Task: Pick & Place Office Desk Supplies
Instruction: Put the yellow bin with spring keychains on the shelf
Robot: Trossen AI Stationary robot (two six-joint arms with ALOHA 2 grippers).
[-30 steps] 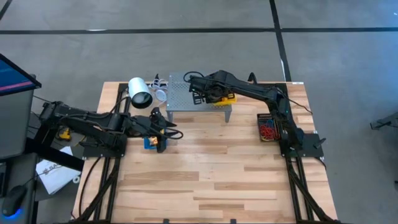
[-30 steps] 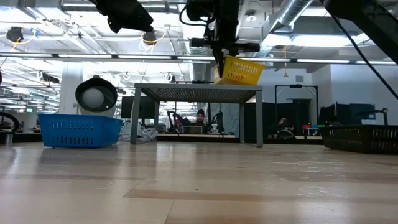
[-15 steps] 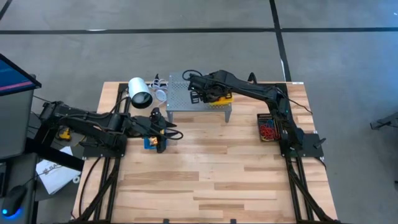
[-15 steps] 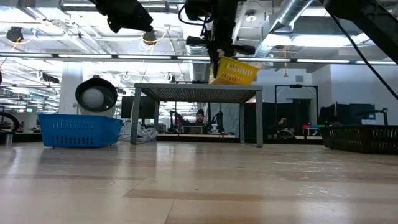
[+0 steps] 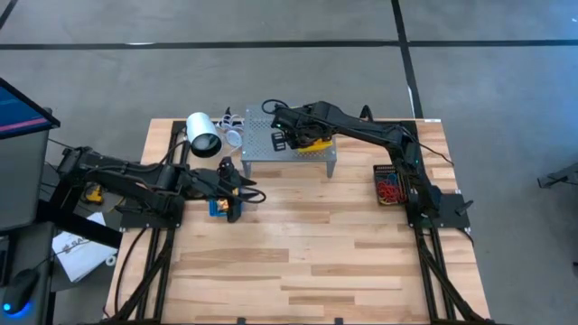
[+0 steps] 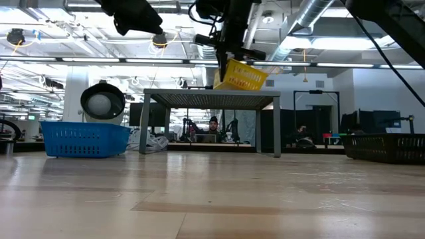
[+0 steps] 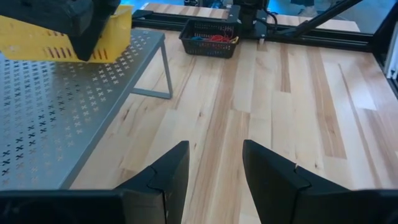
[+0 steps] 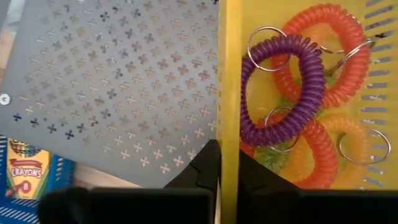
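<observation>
My right gripper is shut on a yellow bin and holds it tilted just above the grey perforated shelf. Coiled loops in purple, orange, red and green lie inside the bin. In the high view my left gripper hovers open above the table beside a blue bin, with nothing between its fingers. A yellow-green crayon box lies in that blue bin. A black bin holding red loops stands at the table's right side. My right gripper pinches the yellow bin's side wall at its rim, one finger inside the bin and one outside. The fingers come from above, slanting down. The bin hangs tilted over the shelf. Whether its lower corner touches the shelf top, I cannot tell.
A black-and-white round object lies at the far left, next to the shelf. The shelf stands on thin legs with open space beneath it. Bare wooden table stretches across the near half.
My right gripper has tipped, and the yellow bin has swung a little toward the table's left over the shelf and tilted more steeply. The hold has stayed as it was.
</observation>
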